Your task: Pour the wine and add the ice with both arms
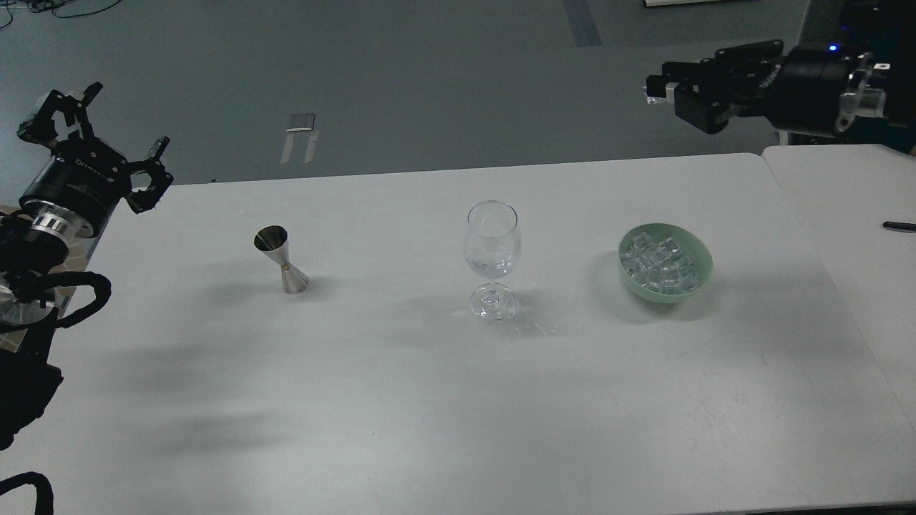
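Note:
A clear stemmed wine glass [491,243] stands upright at mid-table. A shallow pool of clear wine [490,269] seems to lie in the bottom of its bowl. A steel jigger [280,259] stands to its left; I cannot tell whether it holds liquid. A green bowl [698,275] to the right of the glass holds several clear ice cubes [658,263]. My left gripper [107,132] is open and empty, raised by the table's far left corner. My right gripper [662,80] is raised beyond the far right edge, fingers closed and pointing left, holding nothing that I can make out.
A second white table [844,207] adjoins on the right, with a black pen [899,227] on it. The main table's [429,400] far edge runs just behind the jigger and glass. Grey floor lies beyond.

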Controlling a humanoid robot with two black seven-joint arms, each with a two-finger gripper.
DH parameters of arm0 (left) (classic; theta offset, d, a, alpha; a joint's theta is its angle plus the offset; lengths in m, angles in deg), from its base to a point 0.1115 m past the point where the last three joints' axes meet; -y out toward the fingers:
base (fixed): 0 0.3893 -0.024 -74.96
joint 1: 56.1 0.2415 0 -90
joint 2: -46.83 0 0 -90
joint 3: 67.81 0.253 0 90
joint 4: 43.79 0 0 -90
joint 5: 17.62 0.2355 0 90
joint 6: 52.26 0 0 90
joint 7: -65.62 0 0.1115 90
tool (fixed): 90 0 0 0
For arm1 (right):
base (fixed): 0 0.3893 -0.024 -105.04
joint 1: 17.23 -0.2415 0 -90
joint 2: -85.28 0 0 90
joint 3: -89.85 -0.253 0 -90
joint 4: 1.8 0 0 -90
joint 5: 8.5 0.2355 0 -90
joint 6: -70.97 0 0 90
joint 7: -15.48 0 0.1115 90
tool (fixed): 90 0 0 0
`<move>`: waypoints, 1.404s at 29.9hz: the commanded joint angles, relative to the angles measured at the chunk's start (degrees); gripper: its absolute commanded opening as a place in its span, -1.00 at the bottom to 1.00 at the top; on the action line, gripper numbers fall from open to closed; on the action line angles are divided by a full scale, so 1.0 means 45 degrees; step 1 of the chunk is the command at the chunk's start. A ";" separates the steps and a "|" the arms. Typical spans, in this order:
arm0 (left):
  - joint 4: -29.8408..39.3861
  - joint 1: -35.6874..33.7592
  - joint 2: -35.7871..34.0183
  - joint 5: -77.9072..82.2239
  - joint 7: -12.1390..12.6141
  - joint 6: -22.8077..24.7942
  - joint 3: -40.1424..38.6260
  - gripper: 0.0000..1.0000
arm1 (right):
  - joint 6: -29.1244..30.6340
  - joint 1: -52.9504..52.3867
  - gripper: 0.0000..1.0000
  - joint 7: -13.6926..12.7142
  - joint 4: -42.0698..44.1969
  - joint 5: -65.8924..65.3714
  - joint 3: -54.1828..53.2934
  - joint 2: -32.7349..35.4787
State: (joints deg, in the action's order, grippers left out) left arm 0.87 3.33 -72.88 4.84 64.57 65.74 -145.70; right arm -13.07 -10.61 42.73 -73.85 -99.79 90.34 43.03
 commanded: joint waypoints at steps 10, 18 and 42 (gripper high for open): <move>-0.0003 -0.0179 -0.0018 0.0010 0.0019 0.0000 0.0024 0.95 | 0.0685 -0.3132 -0.95 -0.0021 0.0679 0.2121 0.4304 -0.4593; -0.0003 -0.0140 0.0002 0.0029 0.0000 0.0000 0.0024 0.95 | 0.1372 -0.3172 -0.95 0.0018 0.1106 0.2767 0.4948 -0.5334; -0.0003 -0.0120 0.0021 0.0010 0.0000 0.0000 0.0024 0.95 | 0.1353 -0.2918 0.11 -0.0001 0.1577 0.2884 0.5535 -0.5883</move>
State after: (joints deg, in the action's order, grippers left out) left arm 0.85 2.77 -72.81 4.80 64.57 65.74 -145.59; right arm -6.89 -23.74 42.76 -66.81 -87.15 115.26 16.46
